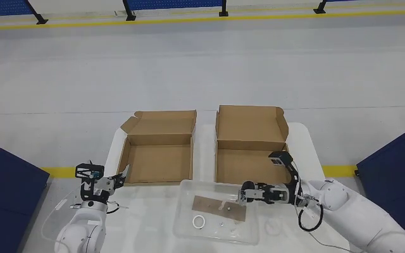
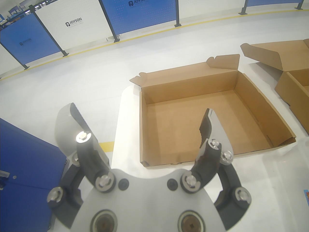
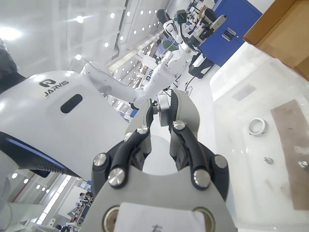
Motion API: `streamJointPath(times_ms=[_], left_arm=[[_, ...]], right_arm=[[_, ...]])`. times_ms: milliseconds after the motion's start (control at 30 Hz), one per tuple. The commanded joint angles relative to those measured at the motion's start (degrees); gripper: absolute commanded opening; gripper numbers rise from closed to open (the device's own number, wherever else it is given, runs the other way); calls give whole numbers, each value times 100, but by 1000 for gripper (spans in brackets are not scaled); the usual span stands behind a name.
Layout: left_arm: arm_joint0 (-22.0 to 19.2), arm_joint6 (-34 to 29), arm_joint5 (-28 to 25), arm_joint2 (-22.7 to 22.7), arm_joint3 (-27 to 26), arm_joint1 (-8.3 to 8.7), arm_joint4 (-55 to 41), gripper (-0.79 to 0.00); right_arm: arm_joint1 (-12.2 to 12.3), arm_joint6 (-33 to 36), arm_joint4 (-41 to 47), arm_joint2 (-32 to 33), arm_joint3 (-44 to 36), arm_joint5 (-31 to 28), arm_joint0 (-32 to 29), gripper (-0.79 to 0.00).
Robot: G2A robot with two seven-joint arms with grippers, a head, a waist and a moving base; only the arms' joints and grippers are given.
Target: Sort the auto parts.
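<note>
My right gripper [image 3: 163,106] is shut on a small silver metal cylinder [image 3: 164,114]. In the top view this gripper [image 1: 243,193] hangs over the right side of a clear plastic tray [image 1: 218,184]. A white ring [image 1: 199,221] lies in the tray, which also holds the ring's neighbours [image 3: 257,127]: two small metal nuts [image 3: 268,160] and a brown pad [image 3: 293,131]. My left gripper [image 2: 140,109] stands open and empty at the table's left edge [image 1: 120,174], just left of the left cardboard box [image 2: 188,83].
Two open cardboard boxes stand side by side behind the tray, the left box [image 1: 158,163] and the right box [image 1: 250,166], both bare inside with lids folded back. A blue cabinet [image 2: 26,153] stands off the table's left side.
</note>
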Motion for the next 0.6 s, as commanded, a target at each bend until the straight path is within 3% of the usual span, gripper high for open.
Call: streamJointPath(times_ms=[0,567], left_arm=[[0,0,0,0,0,0,0,0],[0,0,0,0,0,0,0,0]], right_arm=[[-5,69,278,37,-40,68,-10,-785],[-27,451,1038,750,-146,449,-364,-785]])
